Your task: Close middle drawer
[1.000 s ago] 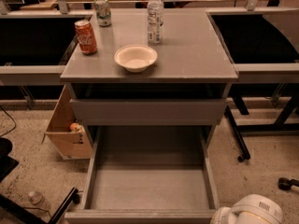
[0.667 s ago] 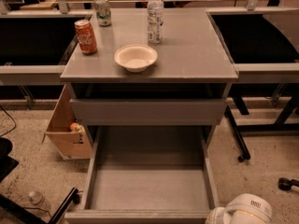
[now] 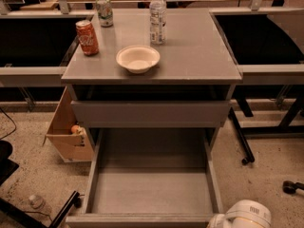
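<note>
The middle drawer [image 3: 152, 189] is pulled far out toward me, its grey box open and empty. Its flat front [image 3: 137, 221] lies along the bottom edge of the view. Above it is the uppermost grey drawer front [image 3: 151, 113], with a dark gap under the cabinet top. The lowest front is hidden beneath the open drawer. A white rounded part of my arm [image 3: 244, 215] shows at the bottom right, next to the open drawer's front right corner. My gripper itself is out of view below the frame.
On the grey cabinet top [image 3: 199, 56] stand a red soda can [image 3: 87, 37], a green can [image 3: 104, 11], a water bottle [image 3: 157, 15] and a white bowl [image 3: 137, 58]. A cardboard box [image 3: 69, 132] sits on the floor left. Black tables flank both sides.
The white part of my arm has shifted a little to the left, closer to the open drawer's front right corner. The drawer has not moved.
</note>
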